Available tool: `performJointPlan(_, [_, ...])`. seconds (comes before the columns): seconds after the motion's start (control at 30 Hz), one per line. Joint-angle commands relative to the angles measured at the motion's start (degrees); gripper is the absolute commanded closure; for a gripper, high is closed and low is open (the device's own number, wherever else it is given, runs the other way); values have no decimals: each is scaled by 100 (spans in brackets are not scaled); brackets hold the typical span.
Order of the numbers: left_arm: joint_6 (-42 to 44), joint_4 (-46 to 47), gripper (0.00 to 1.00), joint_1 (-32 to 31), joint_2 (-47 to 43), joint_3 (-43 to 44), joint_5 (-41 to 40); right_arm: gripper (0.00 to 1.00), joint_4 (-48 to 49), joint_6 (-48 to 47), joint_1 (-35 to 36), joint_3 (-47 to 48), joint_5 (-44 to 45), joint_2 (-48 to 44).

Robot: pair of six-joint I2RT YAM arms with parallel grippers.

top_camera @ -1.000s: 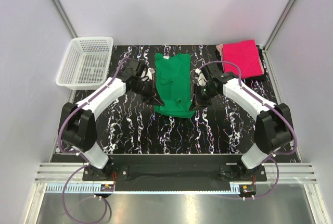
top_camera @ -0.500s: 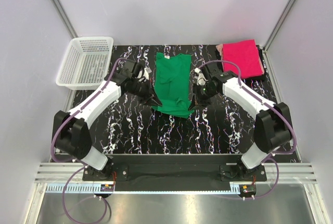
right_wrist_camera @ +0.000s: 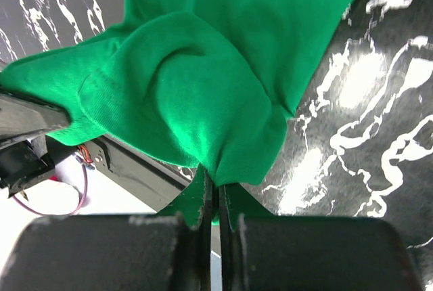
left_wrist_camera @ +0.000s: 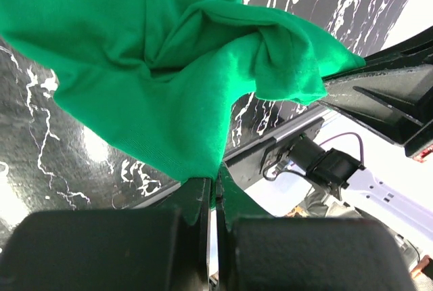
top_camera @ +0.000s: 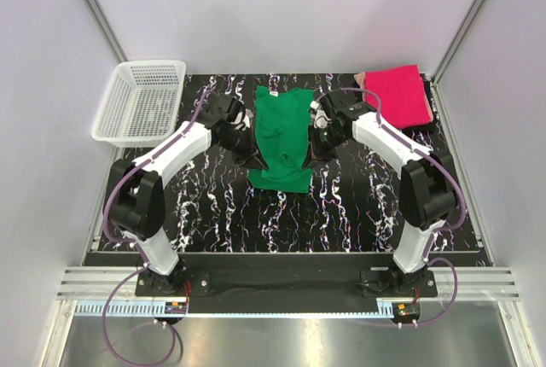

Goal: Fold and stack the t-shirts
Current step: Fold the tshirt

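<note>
I have both arms reaching in over the black, white-veined marble-patterned table [top_camera: 341, 213], one on each side of the plain bright green cotton t-shirt [top_camera: 286, 128]. The shirt lies lengthwise in the middle of the far half of the table, with its small neck label [top_camera: 271, 92] at the far end.

The left gripper [top_camera: 250, 156] sits at the shirt's left edge near the lower end. In the left wrist view its fingers [left_wrist_camera: 196, 193] are pressed together with a corner of green cloth [left_wrist_camera: 169, 101] pinched between them. The cloth rises from the table and bunches into folds ahead of the camera.

The right gripper [top_camera: 314, 150] mirrors it at the shirt's right edge. In the right wrist view its fingers [right_wrist_camera: 233, 199] are clamped on a gathered corner of the same shirt [right_wrist_camera: 189, 88].

The hot pink t-shirt [top_camera: 397, 94] lies folded at the far right corner, well apart from both grippers. The white plastic mesh basket [top_camera: 128, 128] stands at the far left corner.
</note>
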Motion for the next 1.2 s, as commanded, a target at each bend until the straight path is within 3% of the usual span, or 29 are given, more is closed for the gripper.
performJointPlan(0.0, [63, 116, 100, 56, 97, 428, -168, 100, -134, -186, -93, 484, 17, 124])
performJointPlan(1.17, [274, -59, 100, 452, 1485, 1509, -512, 100, -231, -143, -392, 1556, -26, 1398])
